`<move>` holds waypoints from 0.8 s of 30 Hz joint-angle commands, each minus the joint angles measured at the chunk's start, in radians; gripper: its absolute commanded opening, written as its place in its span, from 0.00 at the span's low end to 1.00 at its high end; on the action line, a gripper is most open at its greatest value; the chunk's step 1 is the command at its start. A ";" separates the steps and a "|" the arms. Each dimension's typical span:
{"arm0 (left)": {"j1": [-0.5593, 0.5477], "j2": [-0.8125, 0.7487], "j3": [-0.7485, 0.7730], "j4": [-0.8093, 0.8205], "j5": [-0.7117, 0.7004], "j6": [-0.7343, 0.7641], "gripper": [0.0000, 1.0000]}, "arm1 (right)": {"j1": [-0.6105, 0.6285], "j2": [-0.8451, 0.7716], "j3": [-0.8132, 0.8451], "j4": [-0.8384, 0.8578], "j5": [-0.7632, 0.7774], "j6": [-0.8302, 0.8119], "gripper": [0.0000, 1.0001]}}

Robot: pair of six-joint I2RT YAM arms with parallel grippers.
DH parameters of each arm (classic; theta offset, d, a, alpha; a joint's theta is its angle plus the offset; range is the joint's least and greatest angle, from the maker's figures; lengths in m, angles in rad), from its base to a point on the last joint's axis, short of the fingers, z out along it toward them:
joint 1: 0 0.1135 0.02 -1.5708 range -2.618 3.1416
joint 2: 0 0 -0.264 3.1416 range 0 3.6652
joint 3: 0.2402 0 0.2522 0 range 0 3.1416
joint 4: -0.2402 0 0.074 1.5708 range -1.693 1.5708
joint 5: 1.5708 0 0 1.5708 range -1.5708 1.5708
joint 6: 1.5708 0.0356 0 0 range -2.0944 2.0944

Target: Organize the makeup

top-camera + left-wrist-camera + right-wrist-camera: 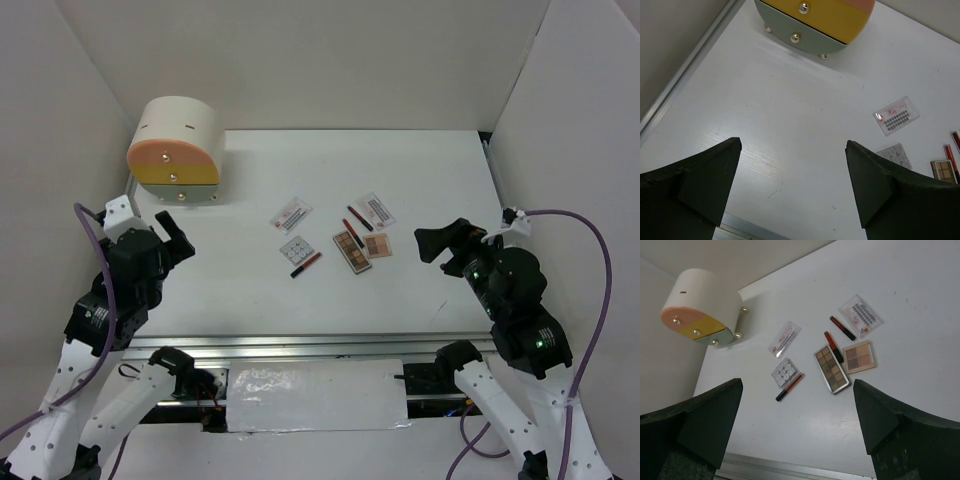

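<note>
The makeup lies loose in the middle of the table. There are a printed sachet (291, 213), a white square palette (297, 248), a red-and-black pencil (306, 264), a long brown palette (351, 251), a square brown palette (378, 244), two more pencils (356, 226) and a second sachet (374, 209). My left gripper (178, 238) hovers open over bare table at the left, well apart from them. Open too, my right gripper (432, 243) hangs right of the palettes and holds nothing. The right wrist view shows the long palette (831, 369) and white palette (784, 372) beyond the open jaws.
A rounded cream drawer box (175, 150) with pink, yellow and pale drawer fronts stands at the back left, its drawers shut. White walls enclose the table on three sides. A metal rail (300, 343) runs along the near edge.
</note>
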 commanded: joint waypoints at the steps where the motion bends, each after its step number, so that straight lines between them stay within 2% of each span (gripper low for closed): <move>1: 0.003 -0.036 0.009 0.031 0.023 -0.008 0.99 | 0.003 -0.016 0.002 0.030 0.010 0.002 1.00; 5: 0.003 -0.080 -0.022 0.088 0.121 -0.048 0.99 | 0.003 -0.016 -0.007 0.045 0.001 0.004 1.00; 6: 0.003 -0.076 -0.029 0.108 0.187 -0.060 0.99 | 0.003 -0.016 -0.014 0.059 -0.010 0.004 1.00; 8: 0.003 -0.021 -0.060 0.183 0.279 -0.155 0.99 | 0.001 -0.011 -0.048 0.111 -0.067 0.013 1.00; 9: 0.003 0.010 -0.086 0.249 0.451 -0.191 0.99 | 0.003 -0.005 -0.059 0.129 -0.090 0.027 1.00; 10: 0.003 0.088 -0.182 0.347 0.558 -0.267 0.99 | 0.003 0.008 -0.083 0.170 -0.139 0.033 1.00; 11: 0.003 0.140 -0.238 0.609 0.655 -0.315 0.99 | 0.003 0.019 -0.096 0.192 -0.165 0.048 1.00; 12: 0.003 0.207 -0.309 0.727 0.782 -0.364 0.99 | 0.003 0.030 -0.103 0.235 -0.186 0.057 1.00; 13: 0.012 0.337 -0.307 0.819 0.801 -0.422 0.99 | 0.003 0.056 -0.111 0.252 -0.208 0.063 1.00; 14: 0.024 0.390 -0.289 0.914 0.804 -0.426 0.99 | 0.003 0.071 -0.108 0.263 -0.249 0.067 1.00; 15: 0.039 0.430 -0.234 0.933 0.795 -0.420 0.99 | 0.001 0.085 -0.102 0.278 -0.271 0.073 1.00; 17: 0.140 0.481 -0.194 0.985 0.783 -0.453 0.99 | 0.001 0.116 -0.090 0.287 -0.324 0.076 1.00; 21: 0.388 0.535 -0.093 0.949 0.812 -0.530 1.00 | 0.003 0.127 -0.117 0.327 -0.352 0.082 1.00; 24: 0.492 0.556 -0.072 0.965 0.835 -0.553 0.97 | 0.003 0.117 -0.155 0.370 -0.351 0.090 1.00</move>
